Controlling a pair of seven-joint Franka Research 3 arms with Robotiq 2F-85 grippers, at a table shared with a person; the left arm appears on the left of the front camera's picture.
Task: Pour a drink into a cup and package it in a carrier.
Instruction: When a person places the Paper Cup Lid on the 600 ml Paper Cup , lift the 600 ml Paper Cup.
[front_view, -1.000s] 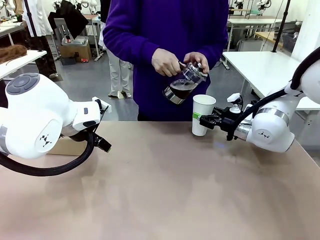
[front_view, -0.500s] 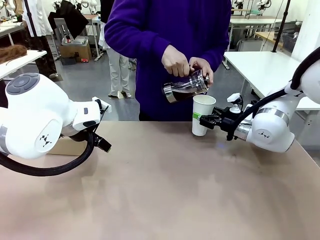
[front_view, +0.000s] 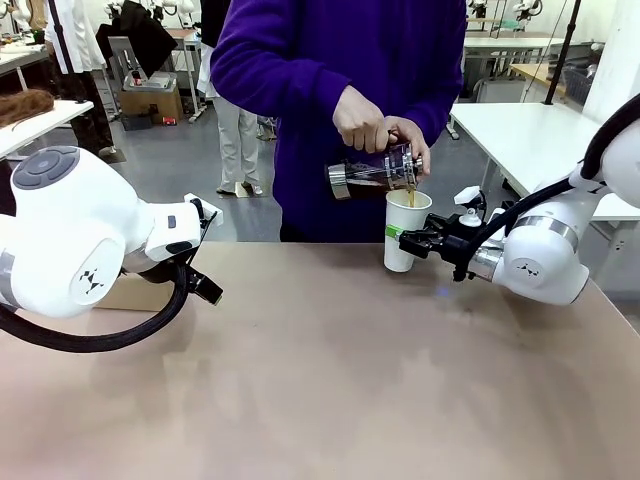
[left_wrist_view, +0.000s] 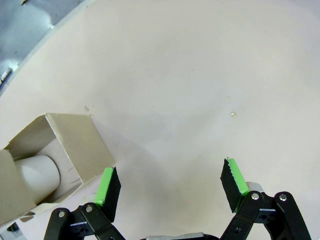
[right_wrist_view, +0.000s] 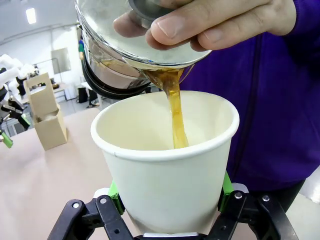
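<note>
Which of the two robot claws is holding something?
The right gripper, shut on the white cup the person is filling; the left gripper hangs open above the table, holding nothing.

Robotics lab, in an open workshop-type hall. Two white robot arms, left arm (front_view: 70, 235) and right arm (front_view: 540, 260), sit at a tan desk (front_view: 330, 380). The left claw (left_wrist_view: 169, 182) has green pads on black linkage, typical research rig. Behind the desk there is a white table (front_view: 520, 130) on the right and another table edge (front_view: 35, 120) on the left. Grey floor (front_view: 185, 165), cardboard box (front_view: 150, 102), black stand pole (front_view: 563, 40). A person in a purple top (front_view: 330, 60) stands at the desk's far side, and a second person's legs (front_view: 238, 150) show farther back. The right wrist view shows a pale wall and a ceiling strip light (right_wrist_view: 31, 15).
</note>
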